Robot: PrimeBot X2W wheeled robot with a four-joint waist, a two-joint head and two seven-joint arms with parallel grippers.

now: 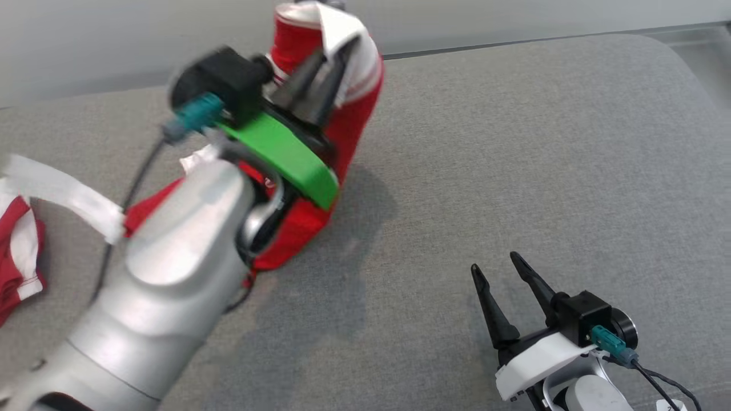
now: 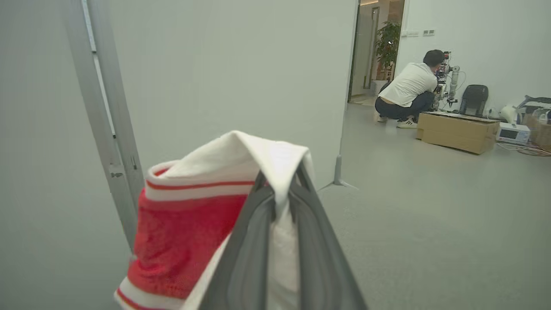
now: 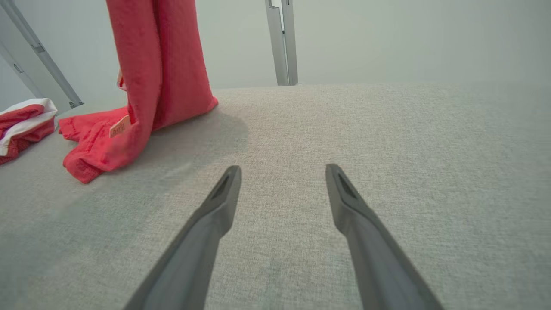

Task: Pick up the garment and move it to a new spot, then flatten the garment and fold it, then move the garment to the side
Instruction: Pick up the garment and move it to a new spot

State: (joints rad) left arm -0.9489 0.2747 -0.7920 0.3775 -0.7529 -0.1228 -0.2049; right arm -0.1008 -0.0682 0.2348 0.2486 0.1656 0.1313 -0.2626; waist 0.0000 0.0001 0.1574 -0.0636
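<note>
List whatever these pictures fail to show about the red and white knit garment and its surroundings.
- Head view: the silver left forearm covers the red and white knit garment's lower middle.
- Head view: a second red and white cloth is cut off by the left edge.
- Right wrist view: the upper edge cuts off the garment's top; its small label is unreadable.

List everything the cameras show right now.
Garment: one, red with white trim, held up by its top, lower end on the padded surface.
Second garment: one, red and white, at the surface's left edge.
Padded surface: one, grey, beneath both garments.
Person: one, white top, crouching across the room.
Cardboard box: one, brown, on the floor beside the person.
Left gripper: shut on the garment.
Right gripper: open, lower right.
</note>
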